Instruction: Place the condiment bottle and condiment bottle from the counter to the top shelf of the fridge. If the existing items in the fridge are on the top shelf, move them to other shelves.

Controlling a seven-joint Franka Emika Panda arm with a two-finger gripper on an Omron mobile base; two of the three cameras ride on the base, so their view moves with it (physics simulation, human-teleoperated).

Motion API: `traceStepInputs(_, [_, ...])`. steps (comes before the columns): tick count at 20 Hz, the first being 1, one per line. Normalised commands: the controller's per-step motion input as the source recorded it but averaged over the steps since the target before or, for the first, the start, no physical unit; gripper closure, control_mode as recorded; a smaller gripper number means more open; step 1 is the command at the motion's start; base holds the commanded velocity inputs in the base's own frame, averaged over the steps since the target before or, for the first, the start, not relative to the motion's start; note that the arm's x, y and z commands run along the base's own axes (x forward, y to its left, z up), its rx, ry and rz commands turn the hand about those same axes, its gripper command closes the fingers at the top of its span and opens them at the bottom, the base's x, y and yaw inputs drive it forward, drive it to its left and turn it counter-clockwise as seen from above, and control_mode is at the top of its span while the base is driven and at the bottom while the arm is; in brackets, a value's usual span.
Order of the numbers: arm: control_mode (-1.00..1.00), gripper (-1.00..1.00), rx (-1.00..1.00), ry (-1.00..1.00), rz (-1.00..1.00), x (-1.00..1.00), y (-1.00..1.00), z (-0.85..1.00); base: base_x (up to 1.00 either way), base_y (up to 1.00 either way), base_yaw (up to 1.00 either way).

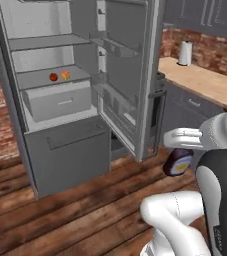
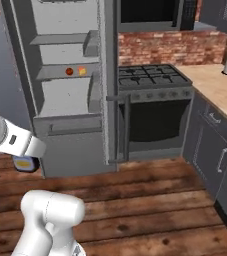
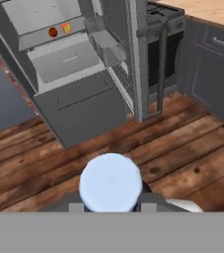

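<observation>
Right now your two-finger gripper [image 1: 181, 156] is clamped shut on a small dark condiment bottle with a yellow label and white cap [image 1: 178, 162], carried low over the wooden plank floor, well apart from the open dark grey fridge [image 1: 65, 95]. In the hand view the round white cap [image 3: 110, 182] sits squarely between the finger tips, so you appear to hold the bottle across its body, though the contact itself is hidden.

Inside the fridge, the highest thin pale grey shelf [image 1: 47, 42] looks bare. A small round red tomato-like ball [image 1: 53, 77] and a small orange-yellow cheese wedge [image 1: 65, 75] sit side by side one plate lower, so you likely need not move them.

Expect the bottle to be light, rigid and smooth-sided; it could slip or swing if you move sharply. Keep the hold on the body, not the cap, and keep it upright. A narrow base may tip on release, so set it down flat on the plate. The light beige wood-grain counter [image 1: 205, 80] lies off to the right.
</observation>
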Motion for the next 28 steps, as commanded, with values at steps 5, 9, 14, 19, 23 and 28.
traceStepInputs(5, [1.0,1.0,0.0,0.0,0.0,0.0,0.0,0.0,0.55,1.0,0.44])
traceStepInputs(9, [1.0,1.0,0.0,0.0,0.0,0.0,0.0,0.0,1.0,0.81,0.21])
traceStepInputs(14, [1.0,1.0,0.0,0.0,0.0,0.0,0.0,0.0,1.0,0.21,0.03])
traceStepInputs(19, [1.0,1.0,0.0,0.0,0.0,0.0,0.0,0.0,1.0,0.0,-0.03])
traceStepInputs(23, [1.0,1.0,0.0,0.0,0.0,0.0,0.0,0.0,0.99,-0.02,-0.01])
traceStepInputs(28, [1.0,1.0,0.0,0.0,0.0,0.0,0.0,0.0,0.61,-0.56,0.0])
